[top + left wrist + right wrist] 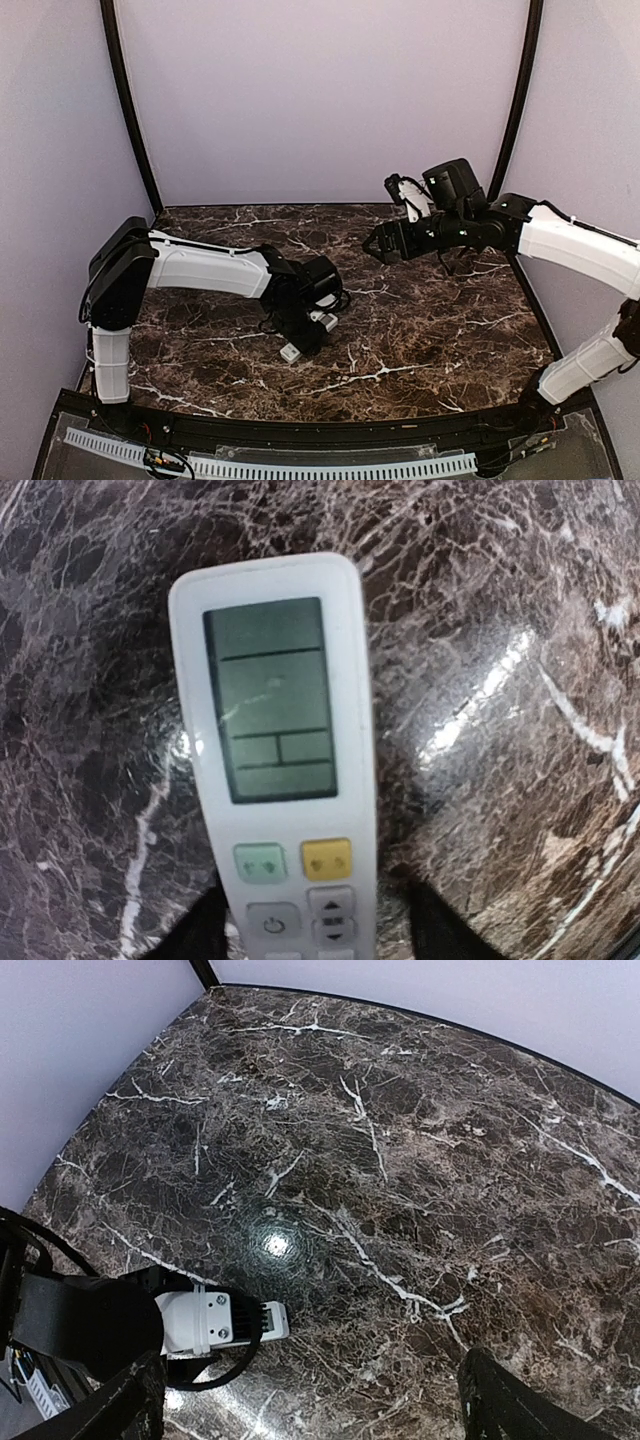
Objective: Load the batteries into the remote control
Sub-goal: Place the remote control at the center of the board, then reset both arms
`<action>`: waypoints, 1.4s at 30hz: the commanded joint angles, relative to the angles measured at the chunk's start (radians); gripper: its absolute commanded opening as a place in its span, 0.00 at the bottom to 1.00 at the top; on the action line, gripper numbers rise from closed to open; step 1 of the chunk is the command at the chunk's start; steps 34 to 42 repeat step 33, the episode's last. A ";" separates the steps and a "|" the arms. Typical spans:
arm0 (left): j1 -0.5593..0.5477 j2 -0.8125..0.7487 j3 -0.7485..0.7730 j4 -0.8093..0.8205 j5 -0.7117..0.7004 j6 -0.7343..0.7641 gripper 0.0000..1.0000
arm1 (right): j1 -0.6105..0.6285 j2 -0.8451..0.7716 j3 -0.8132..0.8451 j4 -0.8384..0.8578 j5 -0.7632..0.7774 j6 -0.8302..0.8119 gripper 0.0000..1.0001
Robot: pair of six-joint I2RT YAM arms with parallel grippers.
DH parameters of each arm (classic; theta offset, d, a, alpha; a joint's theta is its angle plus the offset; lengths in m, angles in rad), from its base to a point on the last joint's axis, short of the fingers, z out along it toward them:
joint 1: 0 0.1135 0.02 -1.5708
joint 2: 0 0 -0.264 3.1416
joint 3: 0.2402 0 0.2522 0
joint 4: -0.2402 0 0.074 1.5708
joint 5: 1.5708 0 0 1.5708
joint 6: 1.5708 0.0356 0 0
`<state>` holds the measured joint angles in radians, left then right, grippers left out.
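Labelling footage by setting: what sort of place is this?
Probably a robot lab test booth: plain lilac walls, a marble-patterned tabletop, and a left arm and right arm mounted at its near edge.

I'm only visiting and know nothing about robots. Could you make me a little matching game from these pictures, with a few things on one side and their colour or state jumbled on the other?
Things:
1. remote control
2. table
3. right hand
4. remote's screen

Descriptions:
A. open and empty, up above the table
B. dark brown marble with white veins
C. grey and blank
D. white, lying face up

Pairs: 1-D, 2-B, 3-A, 4-C
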<state>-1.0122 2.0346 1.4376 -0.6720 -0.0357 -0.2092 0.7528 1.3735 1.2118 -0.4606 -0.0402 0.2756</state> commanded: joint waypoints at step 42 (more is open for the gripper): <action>0.690 -1.099 -0.956 0.731 -0.805 -0.376 0.99 | -0.809 -0.288 -0.607 0.469 -0.180 0.045 0.99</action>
